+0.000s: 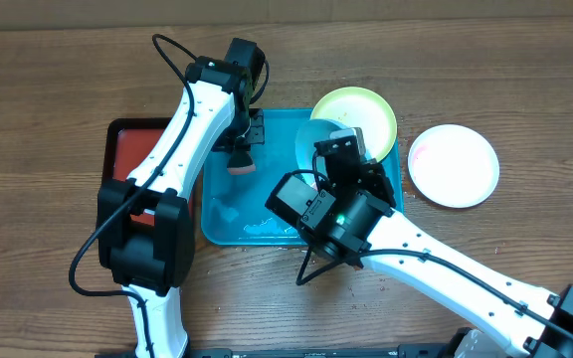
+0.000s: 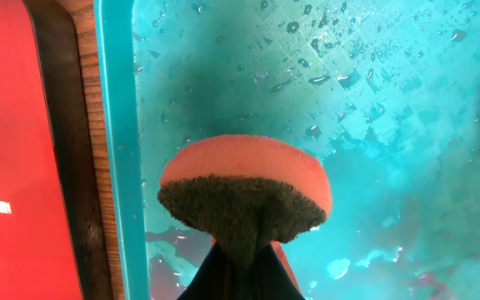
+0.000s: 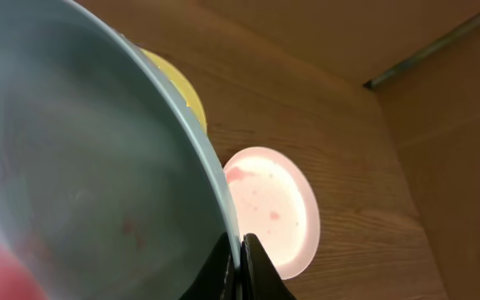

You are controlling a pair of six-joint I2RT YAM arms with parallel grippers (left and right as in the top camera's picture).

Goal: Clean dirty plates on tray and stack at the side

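Right wrist: right gripper [image 3: 242, 250] pinches pale mint-blue round plastic plate [image 3: 98, 167] by rim only; left gripper [image 2: 238, 271] clamps orange foam sponge [image 2: 244, 192]. I think scrub pressure cd twist plate loose.

— Where does the tray [image 1: 237, 227] sit?
— Mid-frame on the bench [image 1: 48, 89], with a smaller tray [image 1: 125, 149] just left of it.
— And the plates?
— A first plate [image 1: 311, 144] over its upper right, a second plate [image 1: 366, 107] behind across the rim, a third plate [image 1: 454, 165] right, on the bench.
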